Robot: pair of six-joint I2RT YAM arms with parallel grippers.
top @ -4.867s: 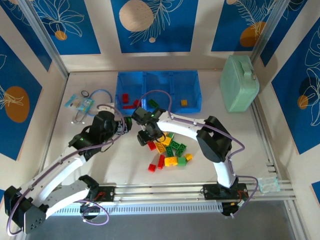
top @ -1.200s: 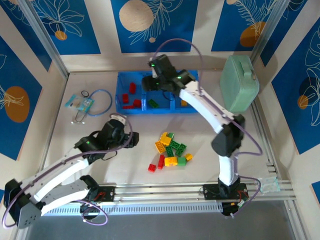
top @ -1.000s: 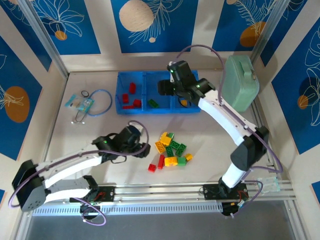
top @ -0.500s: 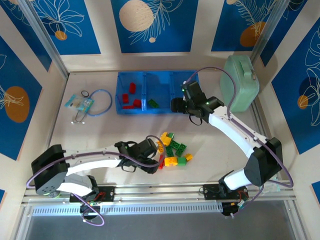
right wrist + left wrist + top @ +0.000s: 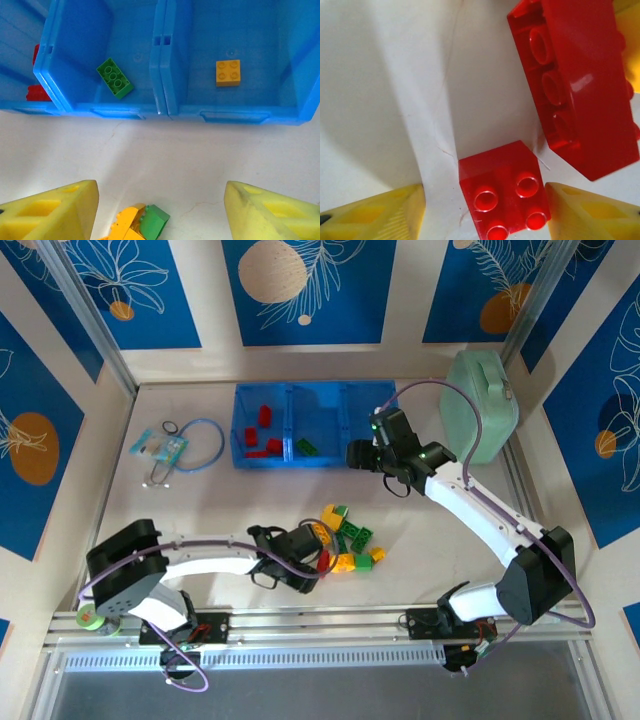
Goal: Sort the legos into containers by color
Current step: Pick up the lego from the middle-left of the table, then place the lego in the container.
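Left hand: the left hand (image 5: 485, 216) sits low at the near-left edge of the pile, yellow ribbed fingertips (image 5: 375, 215) parted and holding nothing.
Small red brick: the small red brick (image 5: 502, 200), a glossy four-stud square, lies flat on the counter (image 5: 385, 75) directly between those fingertips. One pad is close against it and a gap shows at the other.
Key relation: being square, the brick has no long axis to line up with. The left arm is by far the nearer, so the pick likely needs only a squeeze.
Long red brick: the long red brick (image 5: 575, 85) lies just beyond, apart from the square one, studs turned sideways and long axis pointing away from the hand.
Pile: the pile (image 5: 345, 540) mixes hard yellow, green and red legos.
Right hand: the right hand (image 5: 161, 212) hovers before the tray, fingers wide apart and empty.
Tray: the tray (image 5: 160, 112) is translucent blue and low-walled. A green brick (image 5: 115, 77) lies in its middle compartment, an orange-yellow brick (image 5: 228, 73) in the right and red bricks (image 5: 260, 435) in the left.
Far corner: a mint case (image 5: 478, 405).
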